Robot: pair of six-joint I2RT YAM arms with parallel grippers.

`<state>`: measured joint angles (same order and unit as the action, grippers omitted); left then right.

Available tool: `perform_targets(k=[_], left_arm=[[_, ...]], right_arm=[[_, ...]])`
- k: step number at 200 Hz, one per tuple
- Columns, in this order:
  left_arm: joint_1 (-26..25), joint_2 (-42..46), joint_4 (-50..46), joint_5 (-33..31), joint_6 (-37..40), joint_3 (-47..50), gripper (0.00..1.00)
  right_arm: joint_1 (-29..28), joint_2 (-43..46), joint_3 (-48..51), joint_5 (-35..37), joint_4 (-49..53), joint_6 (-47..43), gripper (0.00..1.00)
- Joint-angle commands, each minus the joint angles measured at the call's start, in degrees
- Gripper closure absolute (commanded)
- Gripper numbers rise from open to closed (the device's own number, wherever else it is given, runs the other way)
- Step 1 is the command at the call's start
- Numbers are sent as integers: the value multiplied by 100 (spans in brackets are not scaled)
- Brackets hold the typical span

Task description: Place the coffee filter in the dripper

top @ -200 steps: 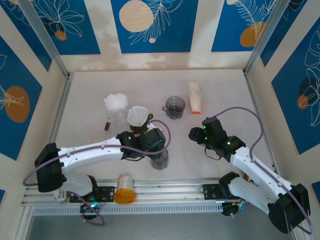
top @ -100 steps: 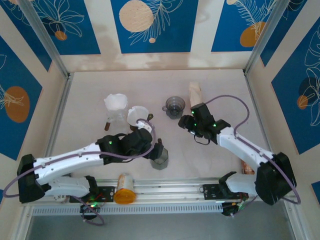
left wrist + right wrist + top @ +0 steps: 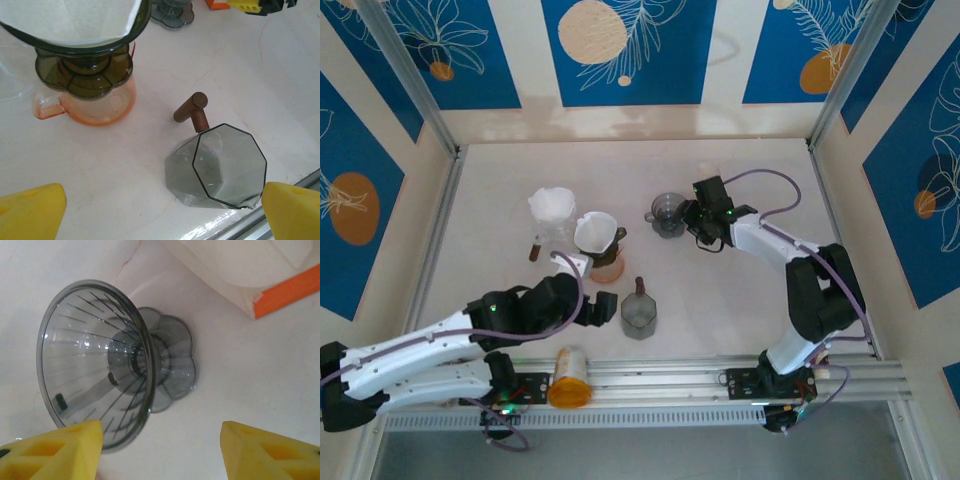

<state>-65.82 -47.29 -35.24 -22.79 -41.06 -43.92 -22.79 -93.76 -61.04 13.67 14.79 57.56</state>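
Observation:
A white coffee filter [image 3: 592,229] [image 3: 70,20] sits inside a dark glass dripper [image 3: 603,243] [image 3: 85,62] that stands on an orange carafe [image 3: 607,267] [image 3: 95,102]. A second, empty grey dripper [image 3: 669,212] [image 3: 100,360] stands to its right. My right gripper [image 3: 688,216] [image 3: 160,455] is open right beside this grey dripper, its yellow fingers [image 3: 55,450] near the rim and not touching it. My left gripper [image 3: 603,306] [image 3: 160,215] is wide open and holds nothing, just short of a grey faceted cup [image 3: 639,313] [image 3: 222,167].
A clear holder with a stack of white filters [image 3: 552,206] stands at the left. A white and orange packet [image 3: 250,270] lies just beyond the grey dripper. An orange-lidded bottle [image 3: 569,376] rests on the front rail [image 3: 720,370].
My left gripper has opened, let go of the grey cup and drawn back to the near left. My right gripper has swung far and left, up to the grey dripper.

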Motion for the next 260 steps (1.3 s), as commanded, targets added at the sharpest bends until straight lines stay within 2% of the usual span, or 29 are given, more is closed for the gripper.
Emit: perform_targets(k=[1,28,53,97,128,214,260], left_arm=[[-45,179,-187,-173,-137,110,0],[-45,260,-357,-188,-174,107,0],[-45,403,-444,-254,-218,121,0],[-33,566,-553,-323,-210,86,0],[-36,560,-621,-379,-242,90,0],[-36,632,-733,-458,-302,78,0],[-35,648,-826,-518,-300,11,0]], right_arm=[[54,-234,-329,-130,-131,10,36],[133,-629,-663,-269,92,73,37],[133,-908,-881,-359,216,89,42],[121,-1057,-1008,-411,399,54,54],[118,-1021,-982,-427,497,29,67],[28,-523,-795,-508,698,-190,94],[-15,277,-292,-523,1000,-405,100]])
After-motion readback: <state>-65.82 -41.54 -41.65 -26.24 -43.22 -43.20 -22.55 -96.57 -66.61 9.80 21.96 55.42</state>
